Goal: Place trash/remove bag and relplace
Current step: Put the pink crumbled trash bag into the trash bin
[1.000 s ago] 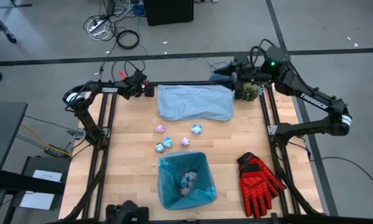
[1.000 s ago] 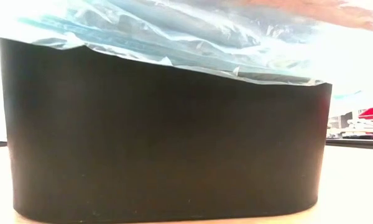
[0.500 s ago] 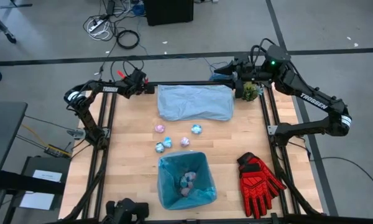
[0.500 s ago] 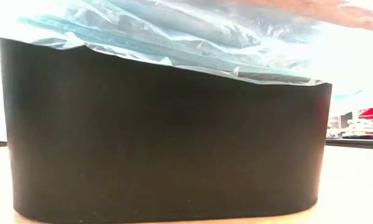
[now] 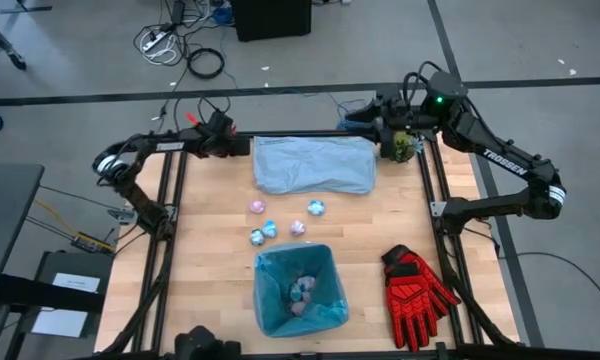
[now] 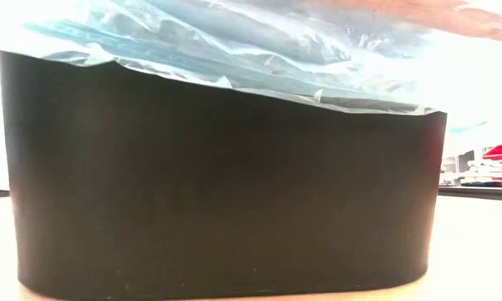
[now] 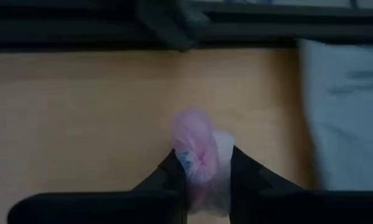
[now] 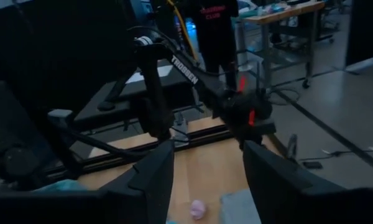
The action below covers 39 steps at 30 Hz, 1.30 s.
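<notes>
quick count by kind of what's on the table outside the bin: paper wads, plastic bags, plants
paper wads: 6, one in the left gripper
grey-blue plastic bag: 1
small green plant: 1
total: 8

Two dark jointed arms, matte black. Right arm [image 5: 500, 160]: white TROSSEN lettering along link, green light near wrist. Left arm [image 5: 145, 160]: red accents by wrist, thin cables trailing.

low view: black bin [image 6: 222, 184] blocks the table behind | left wrist: pink wad [image 7: 199, 158] blurred, lower part cut off | right hand's fingertips in view
</notes>
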{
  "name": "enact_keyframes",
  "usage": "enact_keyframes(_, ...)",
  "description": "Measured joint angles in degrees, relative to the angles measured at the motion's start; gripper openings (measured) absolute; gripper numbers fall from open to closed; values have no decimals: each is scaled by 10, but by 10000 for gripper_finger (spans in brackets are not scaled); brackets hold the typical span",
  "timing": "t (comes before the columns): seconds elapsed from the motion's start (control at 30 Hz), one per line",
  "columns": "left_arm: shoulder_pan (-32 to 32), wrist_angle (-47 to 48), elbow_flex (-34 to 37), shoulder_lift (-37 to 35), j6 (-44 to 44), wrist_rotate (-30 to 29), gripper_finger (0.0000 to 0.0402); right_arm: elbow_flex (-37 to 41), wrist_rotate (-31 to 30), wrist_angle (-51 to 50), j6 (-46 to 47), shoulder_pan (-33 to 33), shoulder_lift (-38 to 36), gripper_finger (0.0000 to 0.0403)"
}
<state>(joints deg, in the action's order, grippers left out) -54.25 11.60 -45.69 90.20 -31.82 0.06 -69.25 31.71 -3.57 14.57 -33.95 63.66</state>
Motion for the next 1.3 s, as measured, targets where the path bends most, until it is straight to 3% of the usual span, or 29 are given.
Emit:
enact_keyframes(0.27, 48, 100, 0, -220, 19, 62, 84, 0, 32, -90, -44, 0, 0, 162)
enact_keyframes(0.37, 89, 90, 0, -310, 19, 106, 76, 0, 52, -102, -56, 0, 0, 161)
enact_keyframes(0.5, 158, 45, 0, -415, 46, 210, 75, 0, 55, -104, -58, 1, 0, 161)
enact_keyframes(0.67, 271, -5, -1, -495, 21, 211, 82, 0, 55, -96, -52, 1, 0, 160)
enact_keyframes(0.83, 397, -40, -1, -497, 15, 161, 83, 0, 54, -96, -42, 16, 0, 160)
enact_keyframes(1.03, 519, -117, -1, -426, 21, 115, 84, 0, 53, -108, -43, 46, 0, 160)
enact_keyframes(1.3, 615, -184, -15, -317, -15, 111, 85, 0, 63, -132, -58, 76, 0, 158)
